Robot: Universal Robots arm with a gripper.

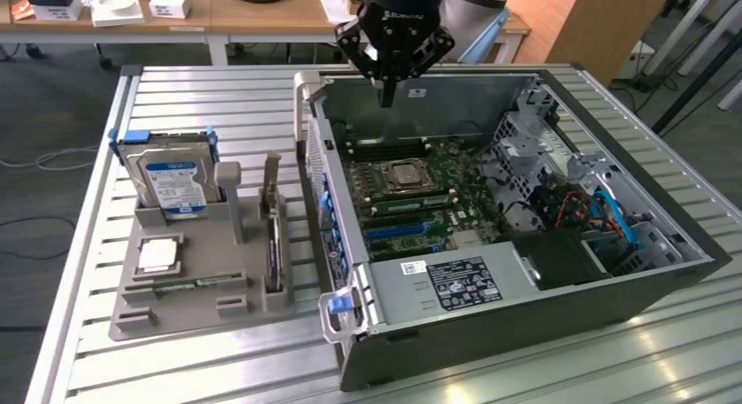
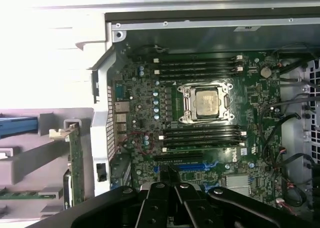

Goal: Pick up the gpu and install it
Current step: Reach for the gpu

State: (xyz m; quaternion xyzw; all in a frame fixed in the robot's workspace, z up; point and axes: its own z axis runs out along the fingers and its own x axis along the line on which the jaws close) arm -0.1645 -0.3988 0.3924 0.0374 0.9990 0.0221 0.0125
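Observation:
The gpu [image 1: 273, 223] is a thin dark card standing on edge in a slot of the grey holder [image 1: 186, 308], at the exterior view's left of the open computer case [image 1: 603, 291]. The wrist view shows the gpu [image 2: 76, 163] edge-on beside the case wall. My gripper [image 1: 388, 93] hangs over the far part of the case, fingers shut together with nothing between them, well apart from the card. In the wrist view the gripper [image 2: 171, 174] points down at the motherboard [image 2: 145, 103] near the blue expansion slots [image 2: 187, 166].
A silver hard drive [image 1: 174, 180] with a blue-white label stands in the holder's far end. A memory stick [image 1: 191, 284] and a processor [image 1: 156, 254] lie in the holder too. Inside the case are the processor socket [image 1: 406, 172], cables [image 1: 579, 208] and power supply [image 1: 464, 282].

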